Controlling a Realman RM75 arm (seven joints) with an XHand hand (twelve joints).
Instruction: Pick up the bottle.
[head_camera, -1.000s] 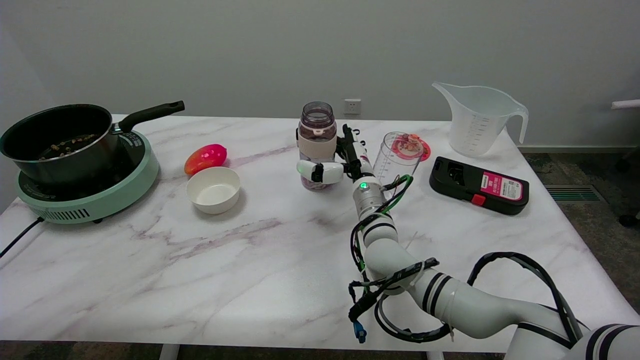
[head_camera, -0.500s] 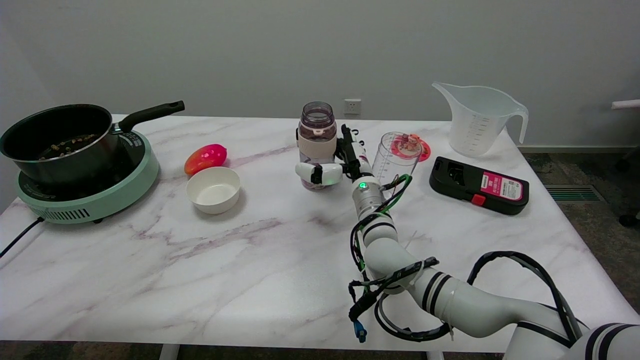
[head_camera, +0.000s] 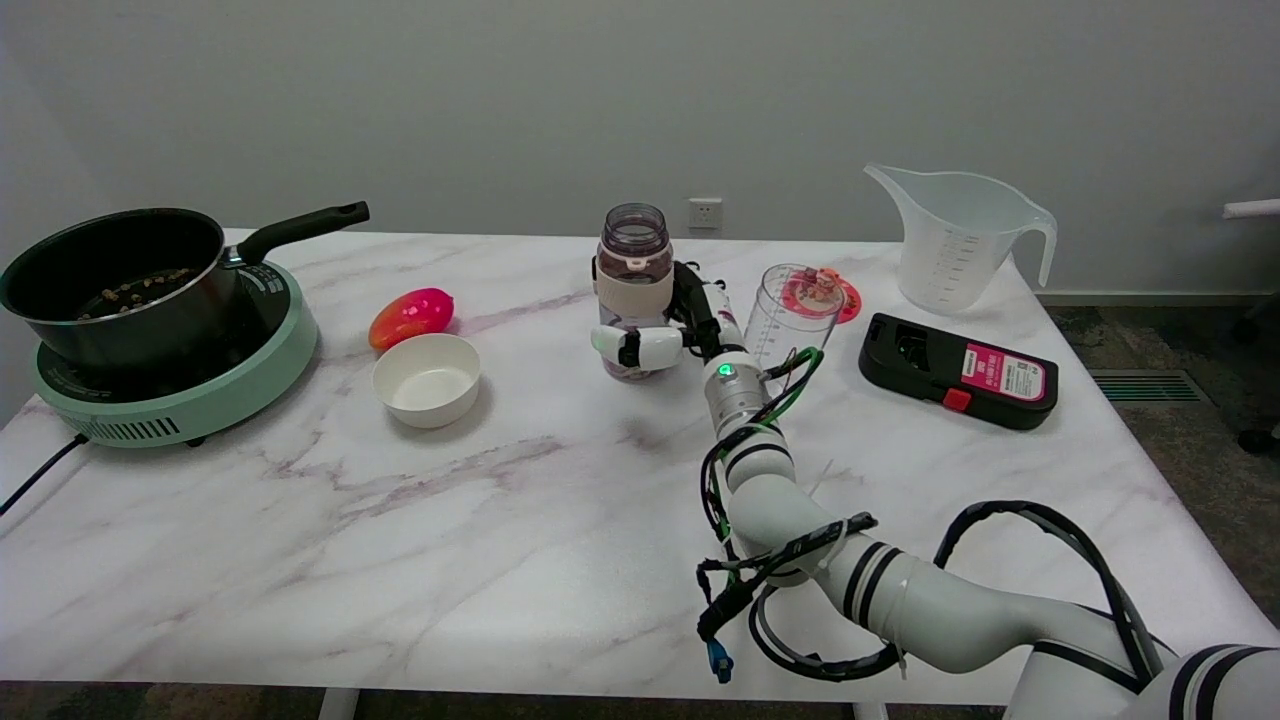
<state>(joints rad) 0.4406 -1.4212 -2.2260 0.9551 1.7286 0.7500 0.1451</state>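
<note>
Bottle (head_camera: 634, 290): we see it upright, far centre of the bench (head_camera: 400, 520).
Robot hand (head_camera: 672, 328): wrapped around the bottle's lower body from the right.
Risk: we judge the smooth wall could slip; the measuring cup (head_camera: 793, 312) stands near.

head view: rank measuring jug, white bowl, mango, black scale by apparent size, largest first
1. Measuring jug, though it sits farthest back.
2. Black scale, long and flat; close to the jug in area, so the top two are uncertain.
3. White bowl.
4. Mango, a bit smaller than the bowl.
</note>
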